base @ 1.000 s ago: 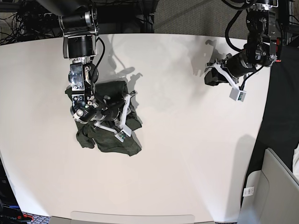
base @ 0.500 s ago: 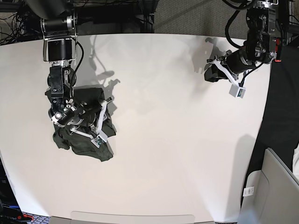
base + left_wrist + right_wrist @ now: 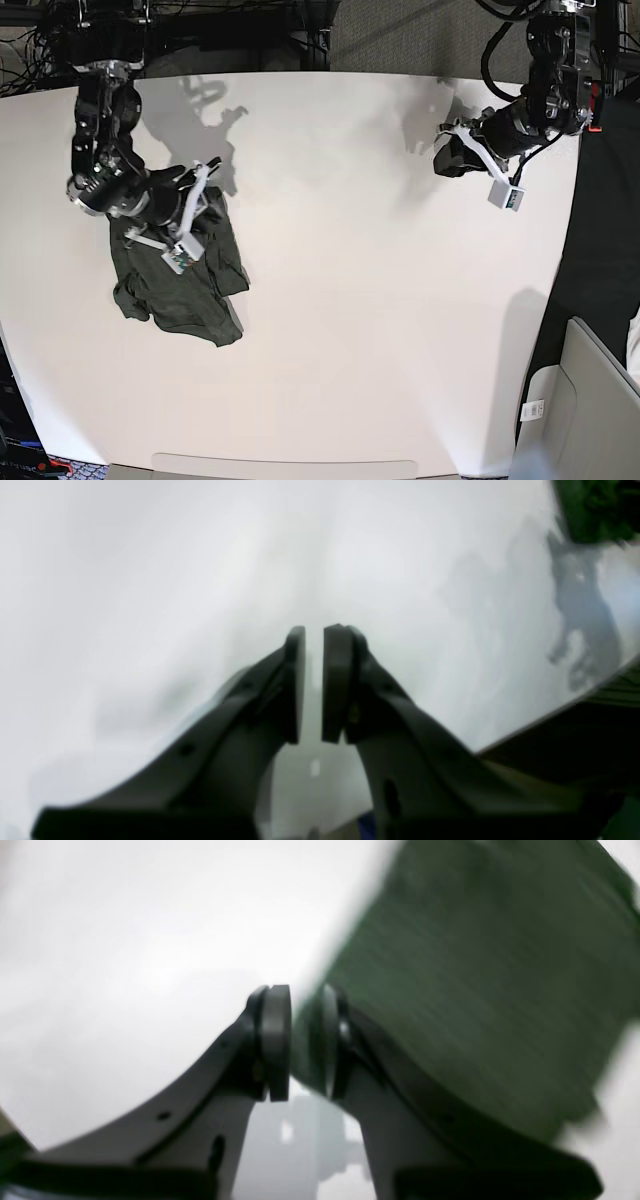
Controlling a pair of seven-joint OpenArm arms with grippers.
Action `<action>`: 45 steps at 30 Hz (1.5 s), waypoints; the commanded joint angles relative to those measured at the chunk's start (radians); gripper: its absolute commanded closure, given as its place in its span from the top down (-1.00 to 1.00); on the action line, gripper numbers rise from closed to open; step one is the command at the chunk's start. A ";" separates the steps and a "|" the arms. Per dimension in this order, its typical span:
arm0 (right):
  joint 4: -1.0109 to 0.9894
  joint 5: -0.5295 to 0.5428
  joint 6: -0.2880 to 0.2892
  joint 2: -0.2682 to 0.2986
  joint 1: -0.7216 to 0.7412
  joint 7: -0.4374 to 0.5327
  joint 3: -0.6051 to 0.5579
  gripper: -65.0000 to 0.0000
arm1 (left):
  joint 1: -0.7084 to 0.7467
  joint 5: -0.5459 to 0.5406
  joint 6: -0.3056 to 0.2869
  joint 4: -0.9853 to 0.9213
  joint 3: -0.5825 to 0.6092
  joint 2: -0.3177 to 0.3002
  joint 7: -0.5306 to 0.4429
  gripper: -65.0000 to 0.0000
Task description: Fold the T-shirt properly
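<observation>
The T-shirt [image 3: 180, 280] lies bunched at the table's [image 3: 350, 300] left side. The right claw [image 3: 300, 1040] rises empty above it, while the left claw [image 3: 312, 685] hangs nearly closed, empty, far off.

Left gripper [image 3: 311, 682] with jaws nearly together, a thin gap; right gripper [image 3: 300, 1040] likewise, narrowly parted.

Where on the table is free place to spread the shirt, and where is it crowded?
The table is bare between the T-shirt and the left gripper, and along the whole near edge. It is crowded at the far left corner, where the right gripper hangs over the crumpled T-shirt.
</observation>
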 commanded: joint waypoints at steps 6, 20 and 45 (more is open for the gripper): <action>0.112 0.199 0.007 0.068 -0.158 0.020 0.191 -0.70 | 0.081 -0.011 -0.001 0.114 -0.047 -0.007 -0.010 -0.79; 0.221 0.385 0.007 0.097 -0.532 0.018 0.461 -0.70 | 0.414 -0.127 -0.008 0.203 -0.497 0.093 -0.010 -0.79; 0.199 -0.056 0.007 0.047 -0.956 0.023 0.484 -0.71 | 0.747 -0.118 -0.009 0.157 -0.695 0.159 0.010 -0.79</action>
